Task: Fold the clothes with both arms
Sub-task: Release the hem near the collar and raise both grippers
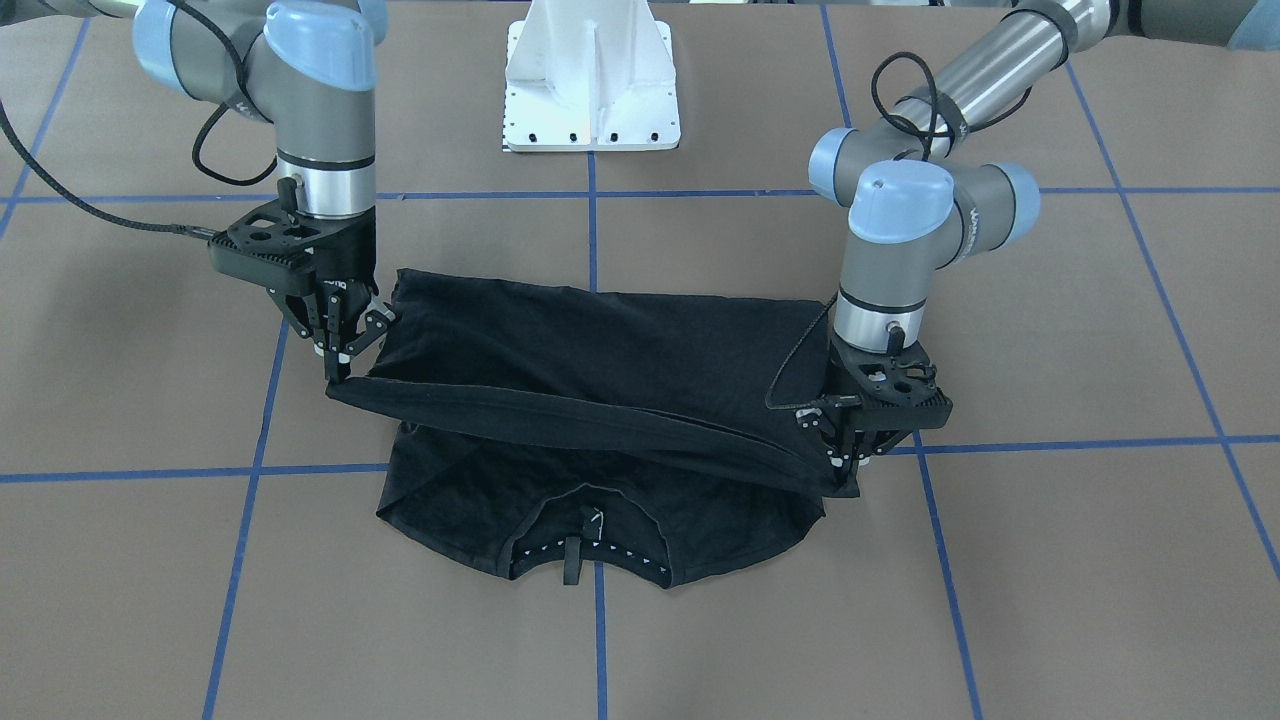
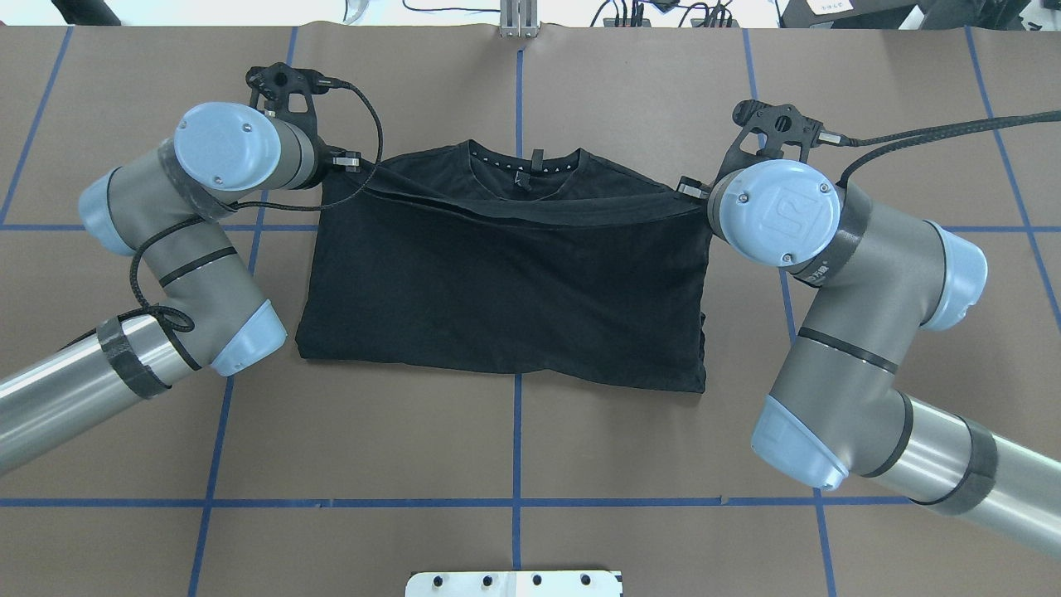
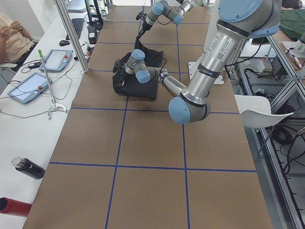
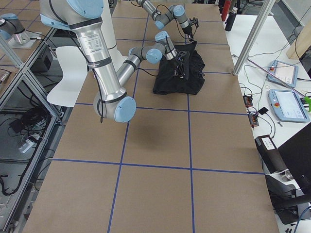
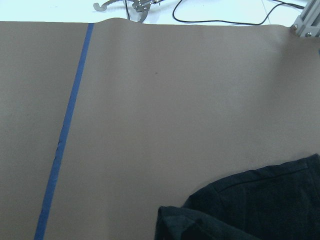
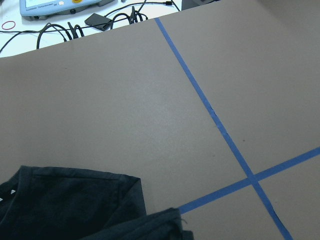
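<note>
T-shirt, black, mid-table: left gripper and right gripper each pinch a corner of its raised hem; best held taut and level, both ends lowered together just short of collar.

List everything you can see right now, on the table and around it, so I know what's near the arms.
T-shirt: one, black, table centre, one edge lifted between both grippers, collar flat.
table: one, brown with blue tape grid.
pedestal: one, white, robot's edge of the table.
tablets: two, light blue, side bench.
bottles: two, one black, one red, same bench.
chair: one, white, beside the table.
person: one, at the bench.
left arm, right arm: silver-grey, light-blue caps.
left gripper: black, shut on the T-shirt.
right gripper: black, shut on the T-shirt.
</note>
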### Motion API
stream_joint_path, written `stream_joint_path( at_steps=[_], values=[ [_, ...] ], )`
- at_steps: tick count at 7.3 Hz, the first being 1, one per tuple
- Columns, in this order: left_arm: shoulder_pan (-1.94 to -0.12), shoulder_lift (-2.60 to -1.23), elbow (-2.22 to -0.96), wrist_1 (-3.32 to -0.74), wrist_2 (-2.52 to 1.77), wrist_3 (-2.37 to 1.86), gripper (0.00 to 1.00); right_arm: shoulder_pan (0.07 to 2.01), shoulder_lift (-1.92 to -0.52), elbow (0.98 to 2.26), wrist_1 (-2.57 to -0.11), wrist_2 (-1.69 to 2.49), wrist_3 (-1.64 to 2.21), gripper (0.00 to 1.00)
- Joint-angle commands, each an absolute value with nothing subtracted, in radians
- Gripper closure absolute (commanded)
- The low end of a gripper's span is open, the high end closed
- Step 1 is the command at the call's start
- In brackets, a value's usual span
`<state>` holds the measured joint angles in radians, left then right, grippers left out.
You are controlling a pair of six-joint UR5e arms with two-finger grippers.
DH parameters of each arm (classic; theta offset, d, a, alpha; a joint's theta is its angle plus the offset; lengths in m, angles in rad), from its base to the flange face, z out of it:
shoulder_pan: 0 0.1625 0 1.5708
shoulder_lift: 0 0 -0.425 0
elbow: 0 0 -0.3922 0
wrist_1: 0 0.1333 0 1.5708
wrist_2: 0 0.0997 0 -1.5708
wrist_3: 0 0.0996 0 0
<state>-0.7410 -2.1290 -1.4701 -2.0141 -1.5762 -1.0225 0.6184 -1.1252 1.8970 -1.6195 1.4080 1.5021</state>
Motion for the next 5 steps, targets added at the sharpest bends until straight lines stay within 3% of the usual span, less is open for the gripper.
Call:
stream_joint_path(
  at_steps=[1, 3, 4, 5],
  values=[
    [-0.741, -2.134, -1.437, -2.019, -1.568, -0.98, 1.0, 0.627, -1.097, 1.829, -1.614, 1.407, 1.494, 1.0],
    [-0.741, -2.137, -1.437, -2.025, -1.568, -0.979, 1.0, 0.627, -1.063, 1.757, -1.58, 1.405, 1.493, 1.0],
    [-0.741, -2.149, -1.437, -2.025, -1.569, -0.98, 0.83, 0.629, -1.062, 1.728, -1.534, 1.404, 1.494, 0.91],
    [-0.742, -2.149, -1.439, -2.046, -1.572, -0.976, 0.25, 0.635, -1.062, 1.711, -1.51, 1.404, 1.494, 0.44]
  ],
)
